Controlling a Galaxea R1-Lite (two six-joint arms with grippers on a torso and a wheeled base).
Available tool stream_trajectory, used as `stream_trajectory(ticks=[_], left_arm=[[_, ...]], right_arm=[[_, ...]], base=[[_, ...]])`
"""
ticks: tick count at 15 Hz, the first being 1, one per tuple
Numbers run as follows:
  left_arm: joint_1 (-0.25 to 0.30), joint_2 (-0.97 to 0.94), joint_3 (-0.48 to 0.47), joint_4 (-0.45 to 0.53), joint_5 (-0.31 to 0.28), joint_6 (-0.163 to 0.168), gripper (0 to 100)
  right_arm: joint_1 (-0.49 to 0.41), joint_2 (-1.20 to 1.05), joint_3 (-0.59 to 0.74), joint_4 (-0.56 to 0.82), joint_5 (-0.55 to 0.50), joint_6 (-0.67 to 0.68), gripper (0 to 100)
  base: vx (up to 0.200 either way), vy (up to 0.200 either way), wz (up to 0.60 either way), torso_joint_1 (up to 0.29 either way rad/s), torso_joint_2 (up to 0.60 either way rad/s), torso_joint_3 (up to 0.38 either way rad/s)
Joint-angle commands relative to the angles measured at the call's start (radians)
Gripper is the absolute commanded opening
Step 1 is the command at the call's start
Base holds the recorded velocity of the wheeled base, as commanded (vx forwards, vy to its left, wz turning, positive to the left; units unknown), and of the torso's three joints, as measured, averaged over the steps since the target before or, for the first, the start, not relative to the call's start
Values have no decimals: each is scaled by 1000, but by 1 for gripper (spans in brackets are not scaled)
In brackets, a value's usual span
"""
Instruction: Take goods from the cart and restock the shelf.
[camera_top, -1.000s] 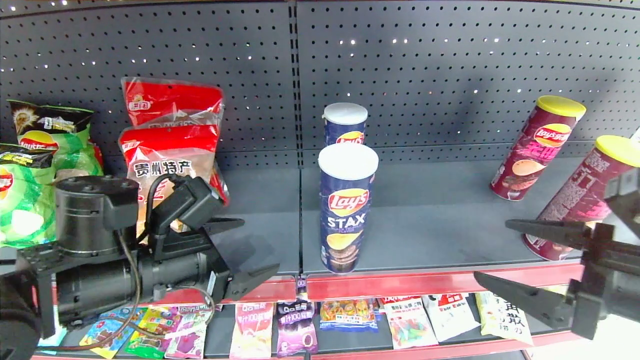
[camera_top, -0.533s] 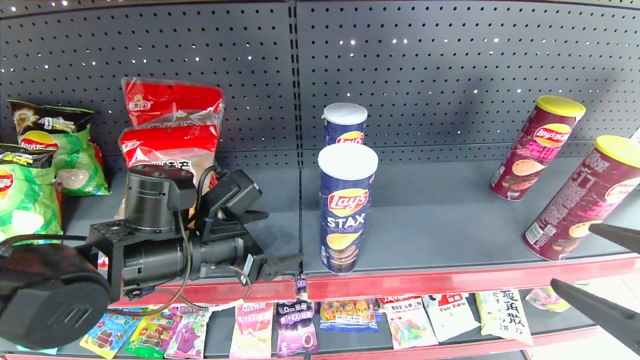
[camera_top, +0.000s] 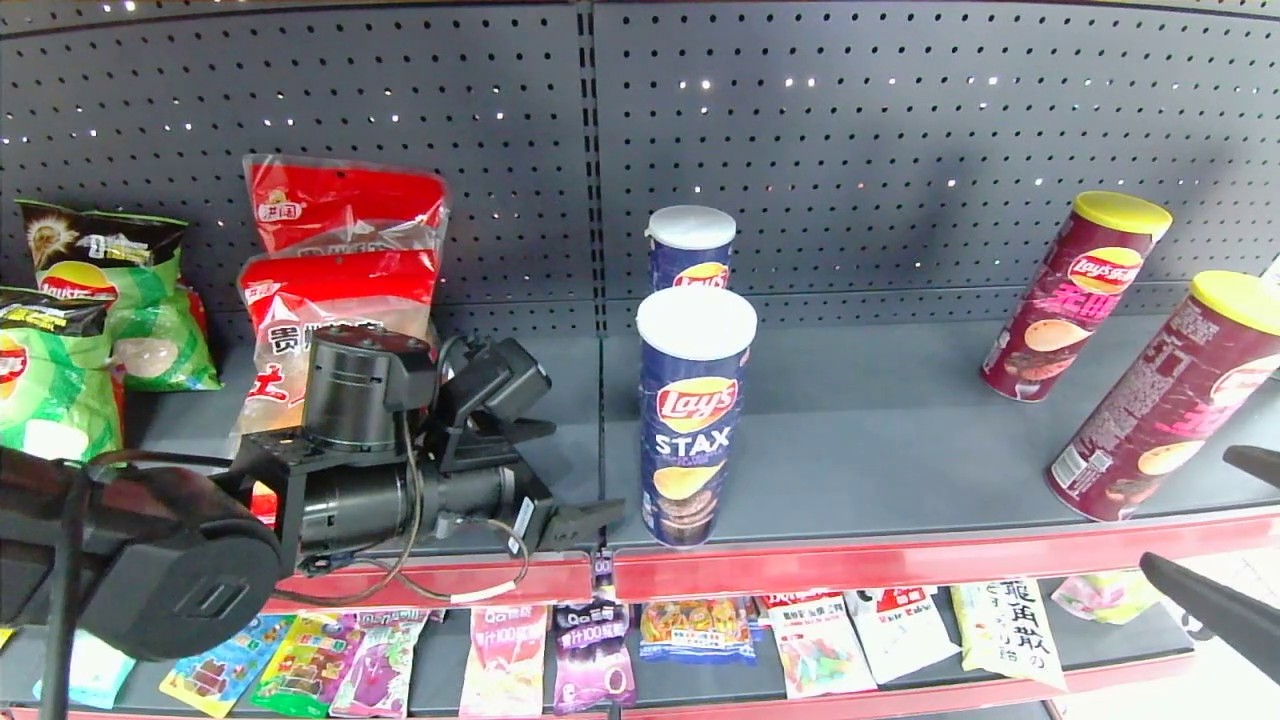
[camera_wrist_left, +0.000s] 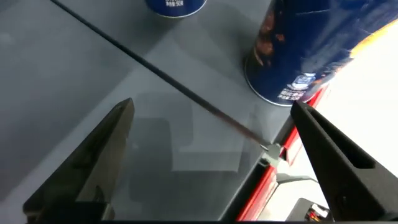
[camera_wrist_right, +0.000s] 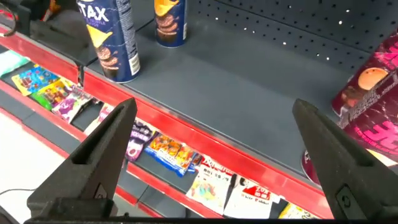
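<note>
Two blue chip cans stand upright mid-shelf, one (camera_top: 693, 420) at the front edge and one (camera_top: 688, 245) behind it. Two maroon cans with yellow lids (camera_top: 1075, 295) (camera_top: 1165, 400) stand at the right. My left gripper (camera_top: 555, 475) hovers open and empty over the shelf's front edge, just left of the front blue can (camera_wrist_left: 311, 56). In its wrist view the left gripper (camera_wrist_left: 211, 155) spans bare shelf floor. My right gripper (camera_top: 1187, 507) is open and empty at the far right, in front of the shelf edge, below the nearer maroon can (camera_wrist_right: 373, 93).
Red snack bags (camera_top: 340, 290) and green chip bags (camera_top: 60, 380) fill the shelf's left part. Bare grey shelf floor (camera_top: 880, 440) lies between the blue and maroon cans. A red lip (camera_top: 850, 565) runs along the front. Small packets (camera_top: 700, 640) line the lower shelf.
My left arm has moved right along the shelf front, closer to the front blue can. My right gripper has drawn back toward the lower right, away from the nearer maroon can.
</note>
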Motion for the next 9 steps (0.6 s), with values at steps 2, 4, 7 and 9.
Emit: stream_trajectory(ticks=[2,4,7,9], left_arm=[[-14,32,-23,0,-1,0,100],[-20,52,-49,0,-1,0,100],[-20,59,-61,0,-1,0,100],[-20,59,-63,0,-1,0,100]], right_arm=[[-19,-1,0,-1,1,1,100],[-19,-1,0,-1,1,1,100],[-19,-1,-2,-1,1,3,100],[-19,-1,-2,-1,1,3,100]], base=[[0,0,0,0,0,0],[0,0,0,0,0,0],[0,0,0,0,0,0],[0,0,0,0,0,0]])
